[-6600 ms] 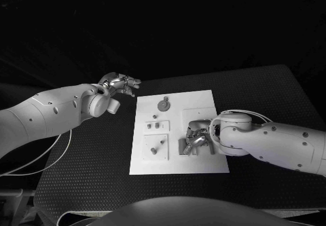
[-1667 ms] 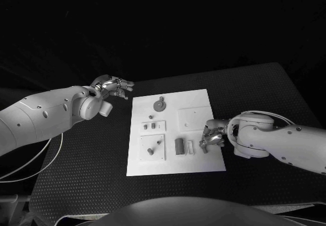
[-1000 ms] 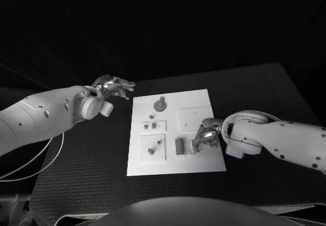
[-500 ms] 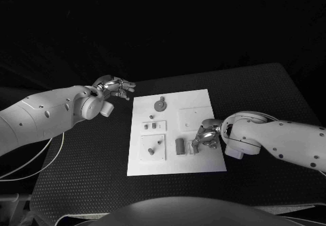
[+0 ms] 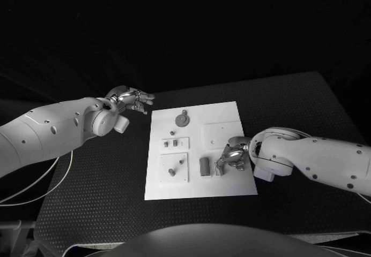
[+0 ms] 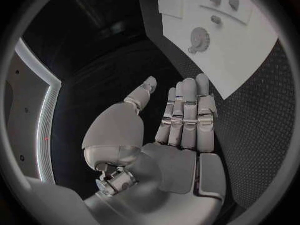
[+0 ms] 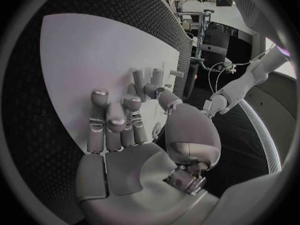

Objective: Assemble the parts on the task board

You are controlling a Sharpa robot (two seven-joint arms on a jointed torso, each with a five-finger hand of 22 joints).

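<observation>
The white task board (image 5: 232, 115) lies in the middle of the table. On it are a round disc (image 5: 183, 119), two small blocks (image 5: 172, 143), a short peg (image 5: 171, 172), a dark cylinder (image 5: 204, 166) and a small pale piece (image 5: 217, 168). My right hand (image 5: 232, 155) hovers low over the board's right half, fingers bent down, right beside the pale piece, with a small dark cylinder held between thumb and fingers. In the right wrist view my right hand (image 7: 125, 130) has its thumb against a small part (image 7: 139, 78). My left hand (image 5: 132, 99) hangs off the board's far left corner, fingers straight, empty.
Black textured table (image 5: 309, 107) surrounds the board on all sides. The left wrist view shows the board (image 6: 250, 40) with the disc (image 6: 200, 36) beyond my left hand (image 6: 181, 125). A white cable (image 5: 46, 182) hangs by my left arm.
Over the last two seconds my right hand has moved a little inward, toward the pale piece and cylinder. My left hand has stayed put.
</observation>
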